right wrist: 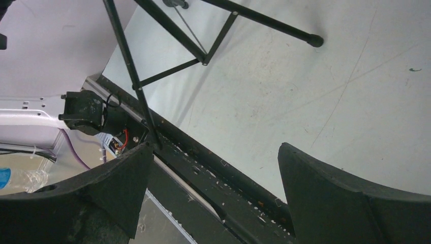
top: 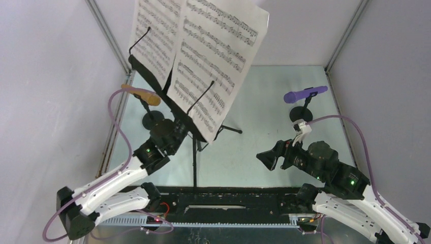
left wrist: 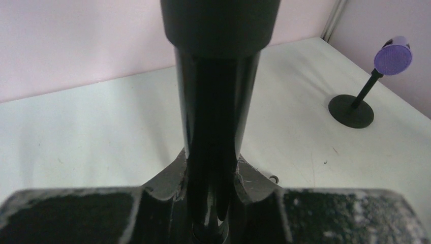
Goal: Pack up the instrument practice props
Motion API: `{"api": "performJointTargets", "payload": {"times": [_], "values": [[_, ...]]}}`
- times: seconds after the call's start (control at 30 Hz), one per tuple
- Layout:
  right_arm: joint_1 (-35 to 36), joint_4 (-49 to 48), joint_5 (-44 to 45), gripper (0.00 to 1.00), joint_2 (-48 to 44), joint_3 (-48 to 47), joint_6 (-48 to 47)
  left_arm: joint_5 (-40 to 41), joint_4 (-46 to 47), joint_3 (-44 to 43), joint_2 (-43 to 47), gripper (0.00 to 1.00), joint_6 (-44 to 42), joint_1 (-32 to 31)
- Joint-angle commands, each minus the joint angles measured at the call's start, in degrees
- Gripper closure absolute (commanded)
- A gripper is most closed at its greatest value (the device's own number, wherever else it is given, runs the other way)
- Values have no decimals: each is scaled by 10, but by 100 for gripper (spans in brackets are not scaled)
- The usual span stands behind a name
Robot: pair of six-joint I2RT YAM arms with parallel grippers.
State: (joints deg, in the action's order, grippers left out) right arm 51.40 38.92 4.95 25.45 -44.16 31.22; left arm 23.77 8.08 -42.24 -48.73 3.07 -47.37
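Black metal forms the one music rack (top: 152, 81), which carries two sheet-music pages (top: 213, 56). Two toy microphones, a tan microphone (top: 142, 95) and a purple microphone (top: 304, 94), each sit on one of two round-based holders (top: 151, 120) on the surface (top: 264, 101). The left end effector (top: 175, 131) is pinching the rack's upright pole (left wrist: 216, 127) just below the pages. The right end effector (top: 268, 156) hangs spread wide, near the purple microphone and apart from the rack. The right wrist view and the top external view show the tripod legs (right wrist: 264, 20) standing on the surface. Only the left wrist view shows the pole between the pads.
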Motion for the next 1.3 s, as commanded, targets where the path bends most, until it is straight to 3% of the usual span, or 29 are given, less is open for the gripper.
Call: {"api": "performJointTargets", "payload": {"times": [0.0, 0.57, 0.87, 1.27], "values": [[3, 6, 14, 0, -12, 0, 7, 50, 222, -112, -35, 100, -21, -10], [3, 27, 34, 0, -25, 0, 11, 187, 314, -221, -213, 100, -19, -10], [2, 48, 48, 0, -41, 0, 15, 273, 290, -357, -336, 100, 32, -13], [1, 63, 64, 0, -56, -1, 17, 432, 286, -496, -491, 100, -27, -46]]}}
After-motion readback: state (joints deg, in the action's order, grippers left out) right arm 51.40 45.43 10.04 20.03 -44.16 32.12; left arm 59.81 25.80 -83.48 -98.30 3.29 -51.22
